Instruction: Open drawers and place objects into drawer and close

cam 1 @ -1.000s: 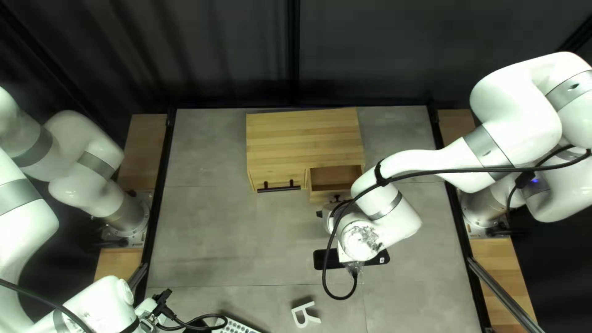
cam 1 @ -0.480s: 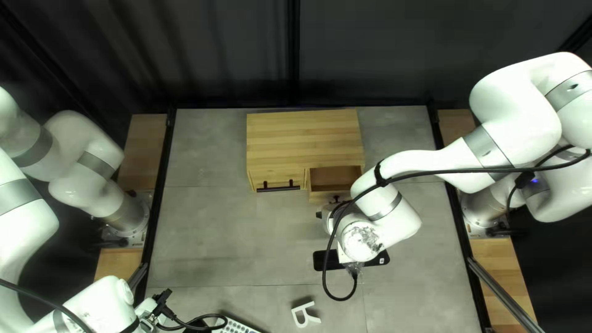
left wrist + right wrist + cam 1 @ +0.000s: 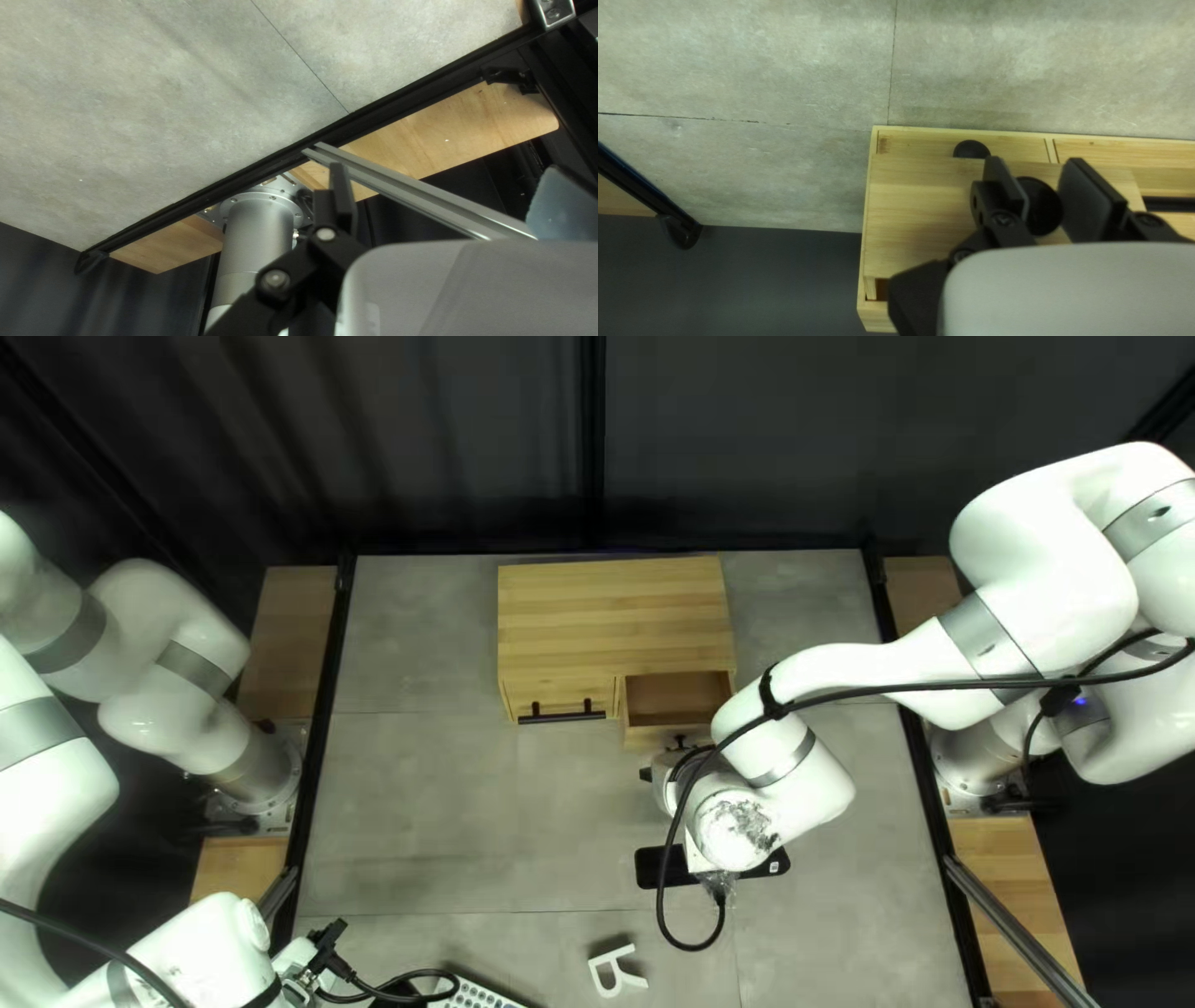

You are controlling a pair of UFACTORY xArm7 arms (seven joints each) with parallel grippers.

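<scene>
A wooden drawer box (image 3: 611, 616) stands at the back middle of the table. Its left drawer is closed, with a black bar handle (image 3: 562, 712) on its front. The right drawer (image 3: 677, 695) is pulled partly out, and its inside looks bare. My right gripper (image 3: 680, 749) is at that drawer's front. In the right wrist view the gripper (image 3: 1038, 184) is shut on the drawer's black handle (image 3: 1041, 210), one finger on each side. My left gripper (image 3: 338, 186) hangs past the table's near left corner with nothing in it; only one finger shows.
A flat black object (image 3: 658, 866) lies on the table, partly under my right wrist. A white letter-shaped piece (image 3: 616, 971) lies near the front edge, with a keypad (image 3: 471, 995) to its left. My left arm's base column (image 3: 254, 233) and a metal rail (image 3: 420, 196) are close to my left gripper.
My right arm has moved slightly toward the near edge, drawing the right drawer a little further out. The left arm has not moved.
</scene>
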